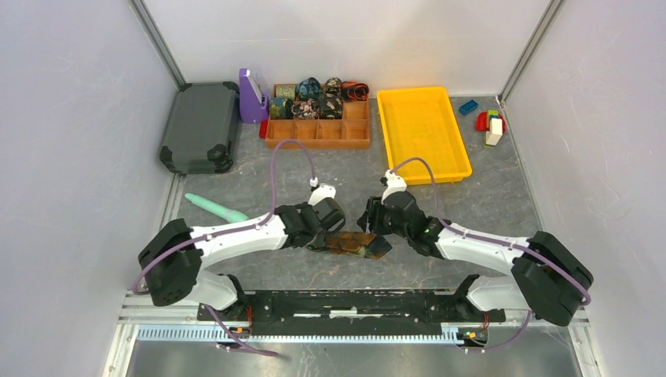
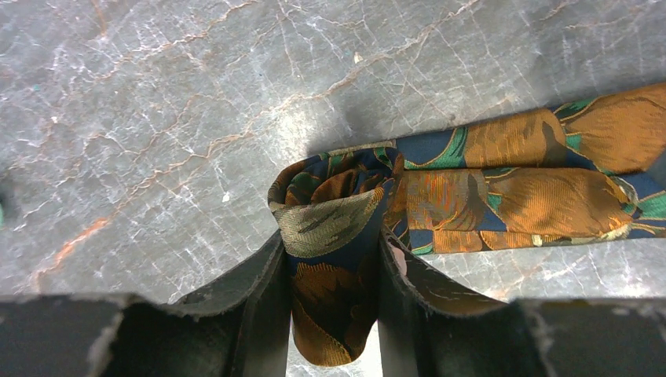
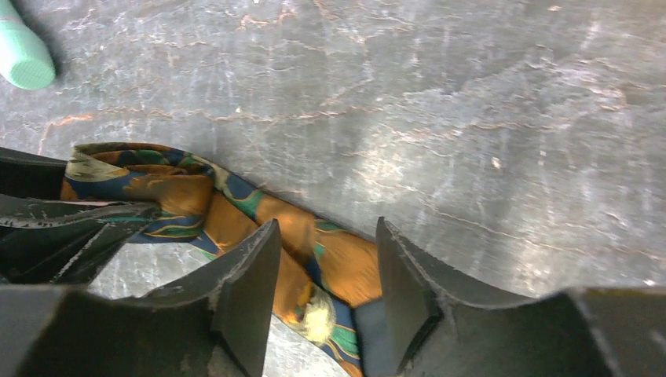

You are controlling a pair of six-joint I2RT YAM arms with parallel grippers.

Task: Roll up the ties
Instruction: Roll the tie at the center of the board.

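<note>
The left pincer [image 2: 330,250] is pinching the coiled end [image 2: 334,208] of an orange, navy and green leaf-print tie [image 2: 550,177]. The tie is lying around the middle of the tabletop [image 1: 259,169], nearer its near edge than its far one, with the unrolled strip running off toward the right arm. The right pincer [image 3: 326,243] is hanging spread astride that flat strip without clamping it, while other rolled ties [image 1: 314,98] are sitting in the wooden divided tray [image 1: 318,141] at the far edge.

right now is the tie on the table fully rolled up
No: the left gripper pinches a small coil of the tie, but a flat stretch trails across the table.
</note>
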